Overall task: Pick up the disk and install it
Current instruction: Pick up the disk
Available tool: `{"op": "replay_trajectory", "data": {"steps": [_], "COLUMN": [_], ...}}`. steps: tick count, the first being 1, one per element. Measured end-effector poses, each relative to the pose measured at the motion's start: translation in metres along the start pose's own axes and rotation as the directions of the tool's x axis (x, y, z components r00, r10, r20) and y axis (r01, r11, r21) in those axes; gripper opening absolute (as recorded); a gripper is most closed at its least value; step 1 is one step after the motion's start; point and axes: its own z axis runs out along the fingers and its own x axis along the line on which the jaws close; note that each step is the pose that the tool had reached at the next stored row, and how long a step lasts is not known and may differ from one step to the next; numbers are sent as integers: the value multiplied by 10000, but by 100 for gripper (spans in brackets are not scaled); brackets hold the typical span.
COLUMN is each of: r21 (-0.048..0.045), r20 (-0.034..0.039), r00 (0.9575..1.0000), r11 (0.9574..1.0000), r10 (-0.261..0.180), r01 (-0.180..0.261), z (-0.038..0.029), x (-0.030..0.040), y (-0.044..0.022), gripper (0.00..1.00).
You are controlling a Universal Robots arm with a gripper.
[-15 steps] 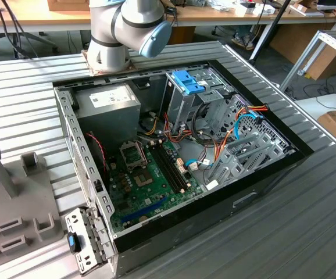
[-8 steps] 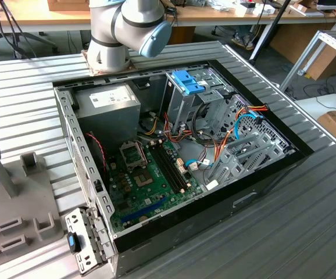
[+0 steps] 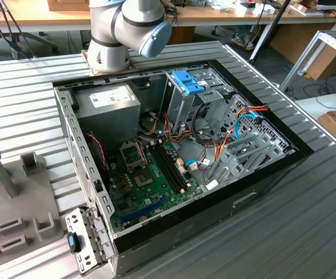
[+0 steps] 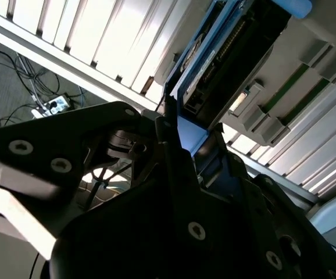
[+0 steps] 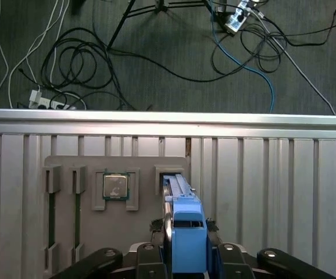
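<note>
Closest to my lens, my claw [image 5: 185,232] is clamped on the blue-railed disk [image 5: 179,186]. It is in the air over the grey holder [image 5: 86,165] with a chip [image 5: 115,186]; that holder lies at the exterior view's lower left.

**Open computer and bits around it**

Open computer case [image 3: 272,168] on a ribbed metal table [image 3: 307,232]. Inside: green board [image 3: 150,186], grey power box [image 3: 107,104] with a white sticker, metal cage [image 3: 182,107] with a blue latch [image 3: 186,81] on top, orange and blue wires [image 3: 238,125]. Grey holder [image 3: 17,215] at the exterior view's left. In the first wrist view, small square chip [image 5: 115,186] in a grey plate [image 5: 63,168], tangled cables [image 5: 75,64] on the dark floor.
</note>
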Motion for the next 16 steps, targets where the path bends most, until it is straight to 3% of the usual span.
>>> {"op": "replay_trajectory", "data": {"steps": [7, 8, 12, 14, 16], "r21": [24, 32, 48, 63, 64], "r20": [0, 0, 0, 0, 0], "r00": [10000, 10000, 10000, 10000, 10000], "r11": [10000, 10000, 10000, 10000, 10000], "r10": [-1, -1, -1, -2, -2], "r01": [1, 1, 1, 2, 2], "z": [-319, -415, -608, -680, -681], "x": [-11, -13, -20, -22, -22], "y": [8, 10, 16, 18, 18], "gripper": [36, 36, 36, 36, 36]}}
